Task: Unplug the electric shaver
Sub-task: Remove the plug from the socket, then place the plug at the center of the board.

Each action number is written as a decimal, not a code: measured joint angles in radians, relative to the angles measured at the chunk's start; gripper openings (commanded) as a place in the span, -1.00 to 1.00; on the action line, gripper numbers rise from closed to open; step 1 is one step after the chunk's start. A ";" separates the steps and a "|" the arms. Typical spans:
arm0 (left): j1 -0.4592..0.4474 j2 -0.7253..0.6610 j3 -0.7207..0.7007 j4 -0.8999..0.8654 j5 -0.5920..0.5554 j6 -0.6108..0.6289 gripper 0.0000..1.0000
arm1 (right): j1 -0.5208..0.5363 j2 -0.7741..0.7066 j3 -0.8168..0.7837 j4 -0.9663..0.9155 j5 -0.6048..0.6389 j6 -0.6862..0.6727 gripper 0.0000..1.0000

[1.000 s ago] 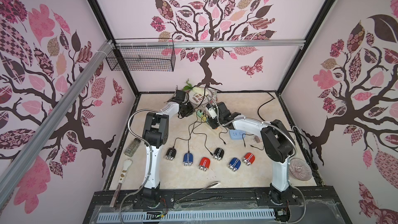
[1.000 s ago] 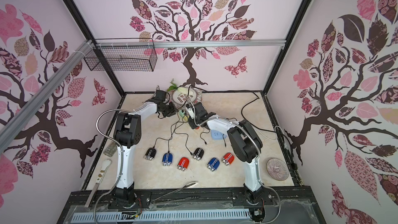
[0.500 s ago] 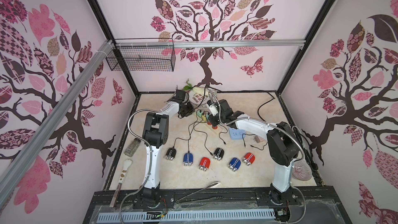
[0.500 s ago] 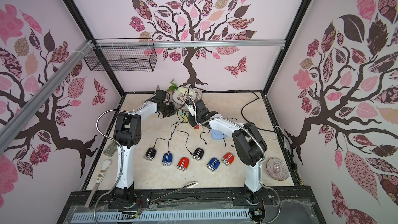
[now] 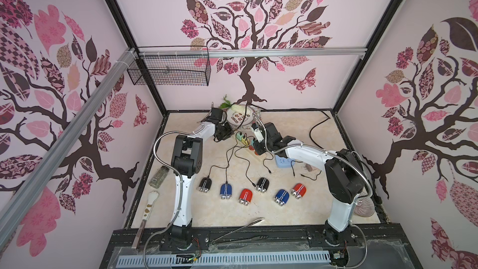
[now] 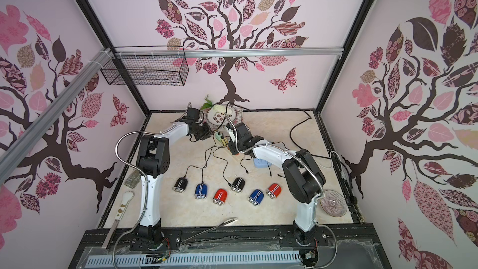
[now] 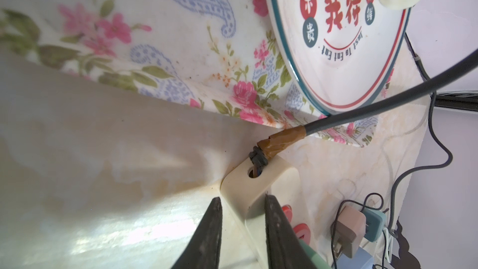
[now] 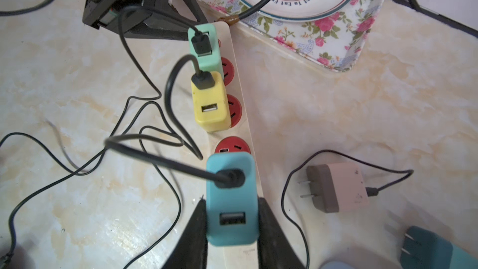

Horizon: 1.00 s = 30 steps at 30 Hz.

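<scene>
Left gripper [image 7: 242,200]: at the far left corner of the cream power strip [image 7: 248,182], fingers partly apart, bracing it against the table [image 7: 103,177].
Right gripper [image 8: 232,201]: clamped on the sides of the teal adapter [image 8: 232,234] at the strip's near end. A black cord [image 8: 160,157] leaves the adapter's top face.
Prongs: hidden under the adapter, so it cannot be told whether it is free of its socket.
Other adapters: a mint adapter [image 8: 208,60] and a yellow adapter [image 8: 219,117] stand plugged in farther along. A pink adapter [image 8: 341,185] lies loose to the right.
Shavers [image 5: 261,184]: six in a row near the front of the table, well apart from the strip. Three have cords attached.
Just changed: over the last second the right arm's elbow swung out to the right and its wrist shifted slightly. The left arm, strip and shavers look unmoved.
Meaning: the pull has probably begun. The shaver counts as unplugged once the prongs clear.
</scene>
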 measured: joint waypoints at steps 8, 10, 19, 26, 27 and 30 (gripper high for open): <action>0.000 0.000 0.011 -0.023 -0.016 0.010 -0.34 | 0.027 -0.130 -0.116 -0.023 -0.017 0.076 -0.42; 0.000 0.000 0.018 -0.036 -0.024 0.015 -0.34 | 0.030 -0.158 -0.153 -0.024 -0.031 0.098 -0.42; 0.016 0.000 0.037 -0.069 -0.046 0.031 -0.24 | 0.030 -0.230 -0.294 0.000 -0.162 0.217 -0.43; 0.030 -0.011 0.037 -0.099 -0.083 0.051 -0.07 | 0.030 -0.231 -0.337 0.071 -0.282 0.316 -0.43; 0.032 -0.017 0.037 -0.102 -0.091 0.052 -0.05 | 0.030 -0.231 -0.347 0.082 -0.299 0.330 -0.44; 0.035 -0.052 0.034 -0.107 -0.114 0.057 -0.03 | 0.030 -0.231 -0.378 0.111 -0.348 0.367 -0.44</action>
